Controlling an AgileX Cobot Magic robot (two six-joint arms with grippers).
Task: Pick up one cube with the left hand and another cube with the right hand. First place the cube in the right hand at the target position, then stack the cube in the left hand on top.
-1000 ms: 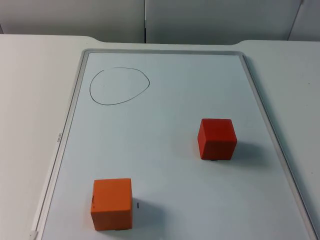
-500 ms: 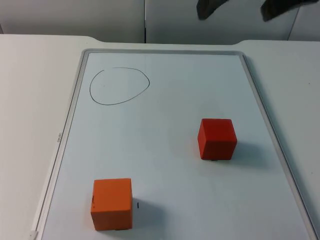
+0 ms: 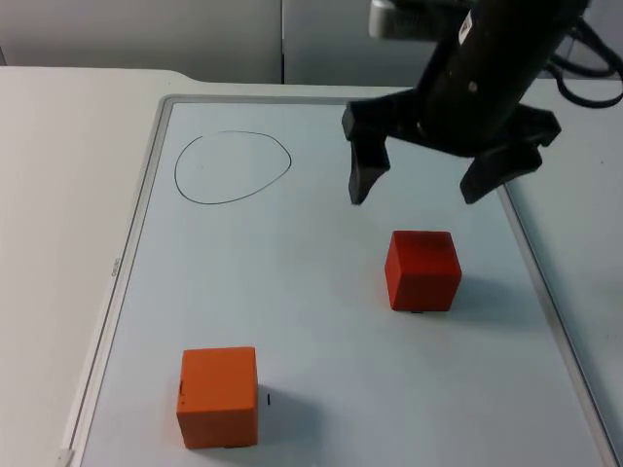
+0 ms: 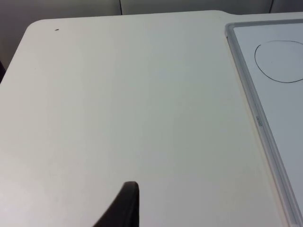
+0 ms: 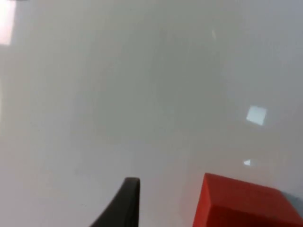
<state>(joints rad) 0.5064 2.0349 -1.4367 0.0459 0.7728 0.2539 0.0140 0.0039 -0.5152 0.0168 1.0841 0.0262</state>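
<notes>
- Red cube (image 3: 422,269) sits on the whiteboard (image 3: 321,321), toward the 3 o'clock side of the board in our top view, resting flat with nothing touching it.
- We also see this red cube (image 5: 241,203) in the right wrist view, just beside one black fingertip (image 5: 124,203), on a pale glossy surface with small bright reflections.
- Orange cube (image 3: 218,396) rests near the 7 o'clock part of the board, well apart from the red cube. A tiny dark mark (image 3: 269,397) sits on the board just beside it.
- A hand-drawn circle (image 3: 233,167), a thin dark outline, lies at about 11 o'clock on the board. We see the same circle (image 4: 280,61) in the left wrist view, beyond the board's grey frame.
- The right gripper (image 3: 432,189) hangs above the board at roughly 12 o'clock from the red cube, near it but not touching. Its two black fingers are spread wide, with nothing between them.
- The left gripper shows as one dark fingertip (image 4: 122,205) in the left wrist view, over the bare white table (image 4: 128,104) off the board's 9 o'clock edge. We cannot tell how its fingers stand. This arm waits.
- The board has a pale grey frame and lies on the white table, which ends at a grey partition wall (image 3: 195,39) at 12 o'clock.
</notes>
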